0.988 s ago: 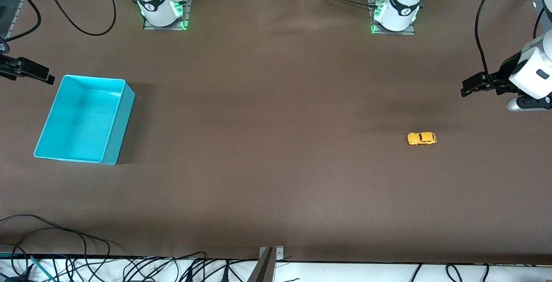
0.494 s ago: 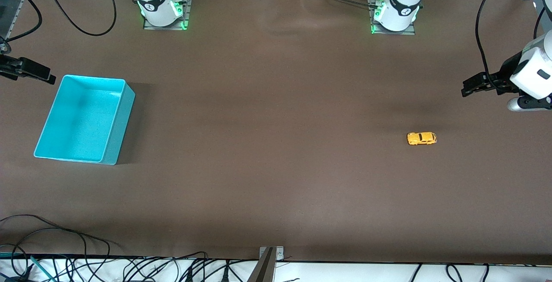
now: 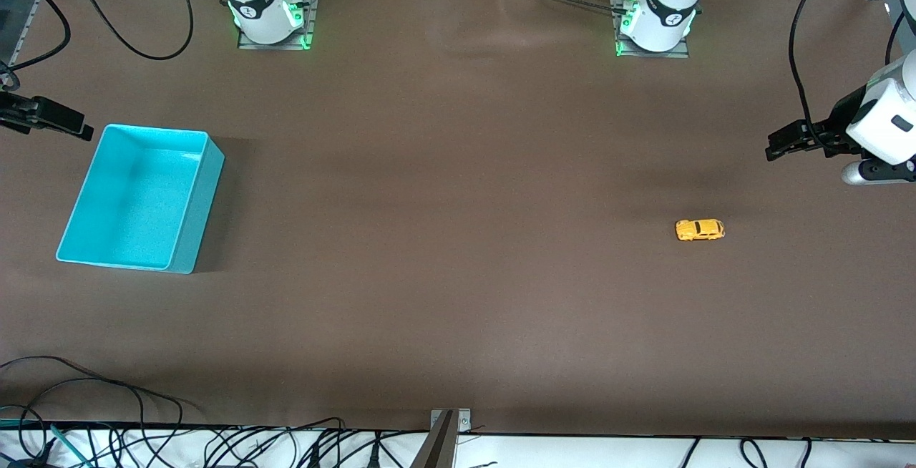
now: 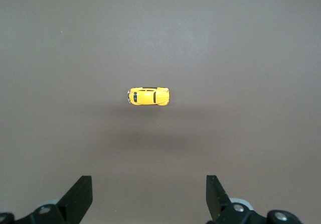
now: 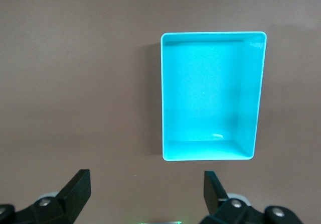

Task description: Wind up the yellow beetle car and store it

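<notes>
The yellow beetle car (image 3: 700, 230) stands alone on the brown table toward the left arm's end, its wheels down; the left wrist view shows the car (image 4: 148, 96) from above. My left gripper (image 3: 780, 144) hangs high over the table's end, apart from the car, open with nothing between its fingers (image 4: 80, 196). The turquoise bin (image 3: 202, 200) sits empty at the right arm's end. My right gripper (image 3: 71, 127) hovers by the bin's outer corner, open and empty, and the right wrist view looks down into the bin (image 5: 249, 98).
Both arm bases (image 3: 266, 13) stand along the table's edge farthest from the front camera. Black cables (image 3: 107, 396) lie along the nearest edge. A metal bracket (image 3: 447, 429) sits at the middle of that edge.
The right gripper has not moved. The car, the bin and the left gripper have not moved.
</notes>
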`<act>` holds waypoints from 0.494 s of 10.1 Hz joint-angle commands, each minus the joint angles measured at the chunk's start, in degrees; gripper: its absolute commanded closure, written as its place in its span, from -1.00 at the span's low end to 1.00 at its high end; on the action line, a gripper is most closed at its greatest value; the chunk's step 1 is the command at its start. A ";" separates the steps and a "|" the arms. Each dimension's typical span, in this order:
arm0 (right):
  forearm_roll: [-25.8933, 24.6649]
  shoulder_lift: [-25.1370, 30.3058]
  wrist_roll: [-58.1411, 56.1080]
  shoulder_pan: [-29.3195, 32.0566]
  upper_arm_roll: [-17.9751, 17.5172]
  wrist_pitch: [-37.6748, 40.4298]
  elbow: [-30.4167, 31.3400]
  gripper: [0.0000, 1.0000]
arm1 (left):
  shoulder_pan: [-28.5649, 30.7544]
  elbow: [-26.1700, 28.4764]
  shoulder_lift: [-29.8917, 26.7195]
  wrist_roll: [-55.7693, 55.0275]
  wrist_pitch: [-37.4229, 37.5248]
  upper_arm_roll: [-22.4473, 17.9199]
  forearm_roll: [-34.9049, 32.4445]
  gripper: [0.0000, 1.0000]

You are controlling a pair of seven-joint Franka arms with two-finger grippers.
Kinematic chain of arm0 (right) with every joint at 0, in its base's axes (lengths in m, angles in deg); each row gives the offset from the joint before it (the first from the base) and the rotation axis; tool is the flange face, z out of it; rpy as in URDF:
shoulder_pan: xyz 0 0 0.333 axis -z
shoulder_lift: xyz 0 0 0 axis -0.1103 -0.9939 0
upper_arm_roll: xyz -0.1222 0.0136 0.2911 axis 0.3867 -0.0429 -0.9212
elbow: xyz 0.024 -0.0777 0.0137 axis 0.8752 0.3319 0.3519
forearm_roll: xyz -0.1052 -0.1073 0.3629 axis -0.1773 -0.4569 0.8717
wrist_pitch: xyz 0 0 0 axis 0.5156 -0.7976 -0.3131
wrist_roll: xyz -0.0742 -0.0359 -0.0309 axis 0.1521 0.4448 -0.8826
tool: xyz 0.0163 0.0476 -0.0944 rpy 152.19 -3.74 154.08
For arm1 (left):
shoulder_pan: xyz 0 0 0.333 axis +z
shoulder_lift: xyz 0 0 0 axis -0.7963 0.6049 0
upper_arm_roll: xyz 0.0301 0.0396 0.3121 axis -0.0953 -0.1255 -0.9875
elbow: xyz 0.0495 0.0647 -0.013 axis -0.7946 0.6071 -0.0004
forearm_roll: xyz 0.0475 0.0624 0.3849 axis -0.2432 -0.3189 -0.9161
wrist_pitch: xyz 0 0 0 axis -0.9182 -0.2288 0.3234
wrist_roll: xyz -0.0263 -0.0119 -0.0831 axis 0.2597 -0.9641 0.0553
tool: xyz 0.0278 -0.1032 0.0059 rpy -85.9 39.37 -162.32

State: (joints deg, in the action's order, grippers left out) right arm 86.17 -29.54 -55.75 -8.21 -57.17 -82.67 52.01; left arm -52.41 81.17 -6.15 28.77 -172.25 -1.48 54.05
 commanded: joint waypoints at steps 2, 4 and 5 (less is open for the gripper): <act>1.03 -0.21 0.25 0.03 0.06 0.27 -0.71 -1.00 | 0.25 -0.03 -0.01 0.96 -0.36 0.18 -0.95 -1.00; 1.03 -0.21 0.17 0.03 0.06 0.19 -0.71 -1.00 | 0.16 -0.21 0.25 0.43 -0.19 0.27 -0.95 -1.00; 1.03 -0.21 0.17 0.03 0.06 0.19 -0.71 -1.00 | 0.16 -0.38 0.86 0.43 -0.10 0.27 -0.86 -1.00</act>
State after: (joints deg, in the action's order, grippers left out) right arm 86.17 -29.55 -55.75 -8.21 -57.17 -82.73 52.01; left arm -52.41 81.17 -6.06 28.77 -172.25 -1.48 54.05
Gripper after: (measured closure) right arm 0.000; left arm 0.000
